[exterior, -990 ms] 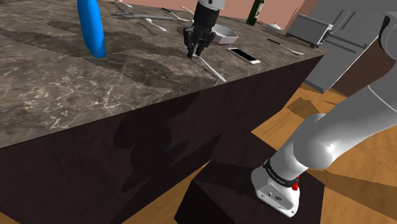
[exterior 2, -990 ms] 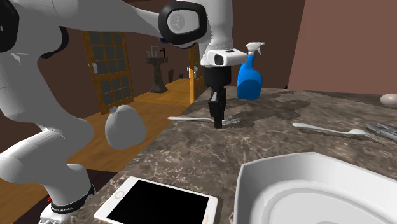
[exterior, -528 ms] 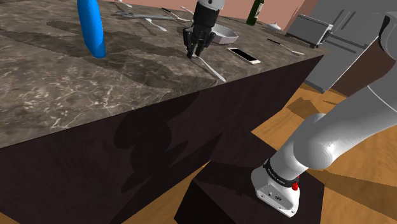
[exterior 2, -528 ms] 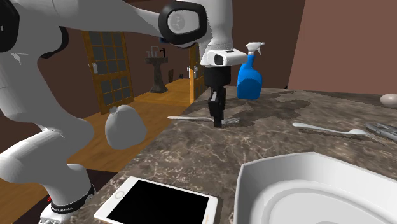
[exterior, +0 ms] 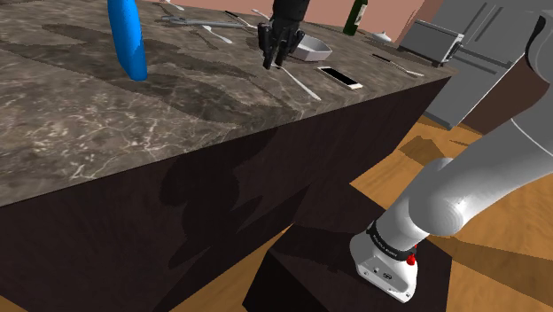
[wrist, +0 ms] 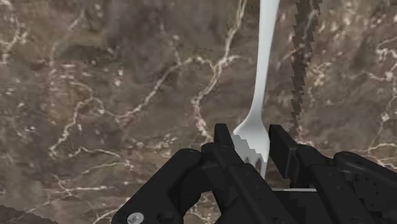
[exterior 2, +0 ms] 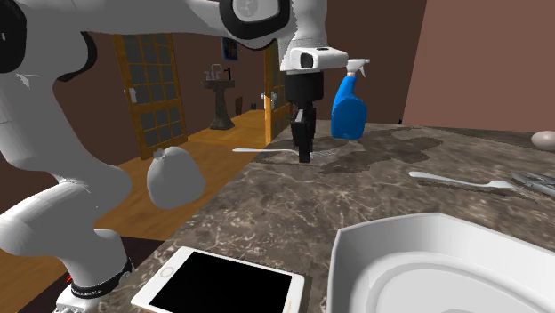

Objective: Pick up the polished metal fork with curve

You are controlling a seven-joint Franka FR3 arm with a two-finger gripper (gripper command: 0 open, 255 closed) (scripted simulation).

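Observation:
A shiny metal fork [exterior: 302, 85] [exterior 2: 258, 150] [wrist: 264, 57] hangs a little above the dark marble counter [exterior: 106, 124], roughly level. My black gripper [exterior: 271, 62] [exterior 2: 304, 156] [wrist: 250, 137] is shut on the fork near its tines, pointing straight down. In the wrist view the curved handle runs away from the fingers, and its jagged shadow lies on the marble beside it. In the second exterior view the handle sticks out to the left of the fingers, past the counter's edge.
A blue spray bottle [exterior: 129, 40] [exterior 2: 349, 108] stands further along the counter. A white dish [exterior: 310, 50] [exterior 2: 445, 267], a flat phone [exterior: 341, 77] [exterior 2: 222, 283] and another piece of cutlery [exterior 2: 462, 181] lie nearby. The counter drops off to a wooden floor.
The gripper has risen from the counter with the fork clasped in it; the fork no longer rests on the marble.

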